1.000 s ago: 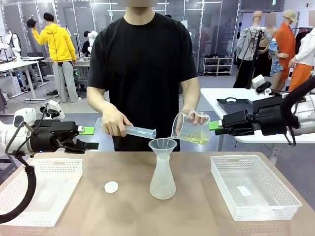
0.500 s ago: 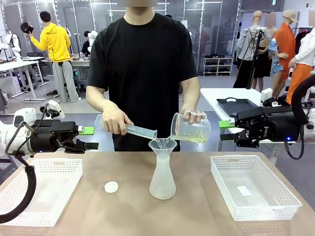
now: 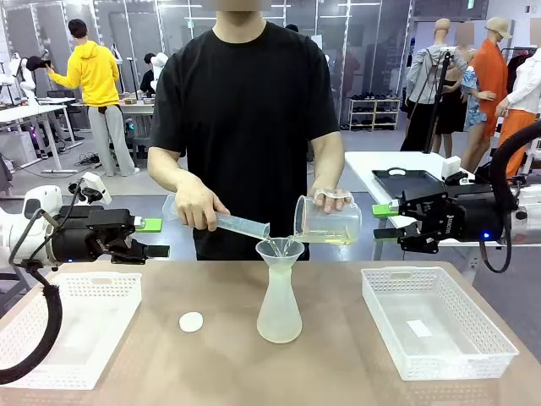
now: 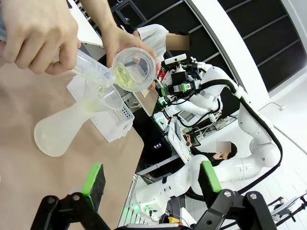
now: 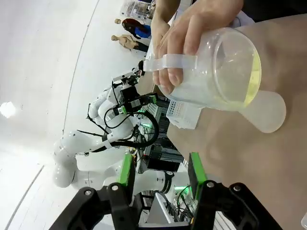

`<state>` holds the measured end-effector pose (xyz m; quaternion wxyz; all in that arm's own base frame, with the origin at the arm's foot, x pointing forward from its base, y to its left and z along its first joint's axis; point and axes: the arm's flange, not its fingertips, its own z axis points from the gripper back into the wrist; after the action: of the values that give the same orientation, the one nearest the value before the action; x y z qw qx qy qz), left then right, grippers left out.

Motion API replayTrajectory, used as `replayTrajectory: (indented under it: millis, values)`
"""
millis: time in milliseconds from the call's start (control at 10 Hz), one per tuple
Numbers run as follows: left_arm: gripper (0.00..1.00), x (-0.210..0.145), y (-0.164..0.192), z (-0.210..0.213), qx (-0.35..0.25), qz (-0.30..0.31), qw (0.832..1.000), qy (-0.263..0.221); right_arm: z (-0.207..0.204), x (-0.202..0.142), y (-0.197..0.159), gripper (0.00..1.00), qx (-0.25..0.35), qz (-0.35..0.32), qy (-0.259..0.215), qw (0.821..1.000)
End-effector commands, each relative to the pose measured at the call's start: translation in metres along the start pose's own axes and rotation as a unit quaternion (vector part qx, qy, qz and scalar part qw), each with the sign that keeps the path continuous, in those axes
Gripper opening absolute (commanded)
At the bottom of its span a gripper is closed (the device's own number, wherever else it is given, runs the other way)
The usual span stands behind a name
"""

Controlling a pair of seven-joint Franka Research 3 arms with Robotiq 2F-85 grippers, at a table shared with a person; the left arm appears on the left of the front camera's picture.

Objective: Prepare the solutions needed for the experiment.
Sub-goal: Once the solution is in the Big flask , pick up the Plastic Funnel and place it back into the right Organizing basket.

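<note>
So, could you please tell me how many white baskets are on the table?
2. The left basket sits at the left end of the table; the right basket sits at the right end, with a small white piece lying inside. None seems hidden.

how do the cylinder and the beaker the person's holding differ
The cylinder is a slim tube; the beaker is wide, with a handle. The cylinder lies nearly on its side; the beaker does too and holds pale yellow-green liquid. Both are see-through, tipped over the funnel on the flask.
</note>
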<state>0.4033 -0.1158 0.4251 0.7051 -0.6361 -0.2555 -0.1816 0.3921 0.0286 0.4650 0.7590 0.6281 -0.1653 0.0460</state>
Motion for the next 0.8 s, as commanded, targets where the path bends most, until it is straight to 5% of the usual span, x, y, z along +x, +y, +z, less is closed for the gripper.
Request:
replayTrajectory:
  millis: [0,700]
  values:
    - [1.00,0.0012,-0.0012,-0.0008,-0.010,0.004,1.000,-0.007,0.0026,-0.0030,0.0028,0.58,-0.001,0.004,0.001,1.000]
    - [1.00,0.0012,-0.0012,-0.0008,-0.010,0.004,1.000,-0.007,0.0026,-0.0030,0.0028,0.58,-0.001,0.004,0.001,1.000]
